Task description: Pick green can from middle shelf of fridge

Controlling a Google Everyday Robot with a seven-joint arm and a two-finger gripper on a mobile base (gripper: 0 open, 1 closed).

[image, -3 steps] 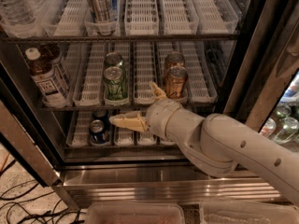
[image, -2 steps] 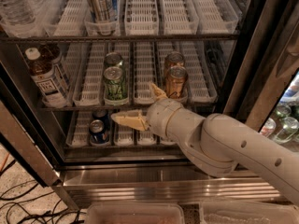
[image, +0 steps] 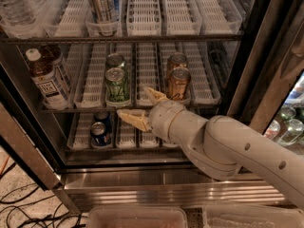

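**A:** What's nearest, and how much of it shows?

**B:** Two clear bins (image: 137, 216) run along the bottom edge, both cut off. Above them is the steel base of the fridge (image: 142, 184), with black cables (image: 23, 205) on the floor to the left.

**A:** And the arm?

**B:** The arm (image: 247, 151) comes in from the right edge, where it is cut off. It reaches up and to the left across the fridge opening. It covers the right-hand lanes of the bottom shelf (image: 126, 136), so I can't tell what sits there.

**A:** The gripper?

**B:** The gripper (image: 133, 101) is at the front edge of the middle shelf (image: 147, 75), below and just right of the green can (image: 117, 84). Its two tan fingers (image: 134, 120) are spread wide, one pointing left and one pointing up. Nothing is between them, and neither seems to touch the can.

**A:** Where does that can stand?

**B:** It stands upright at the front of a lane left of the shelf's middle. Right behind it is another can (image: 115, 60), mostly hidden, with only its lid and top showing. Two copper cans (image: 178, 82) stand in a lane further right, and a labelled bottle (image: 47, 80) stands at the left end.

**A:** Anything else?

**B:** Lower down, a blue can (image: 98, 133) stands on the bottom shelf. On the top shelf, a tall can (image: 102, 4) is cut off by the upper edge.
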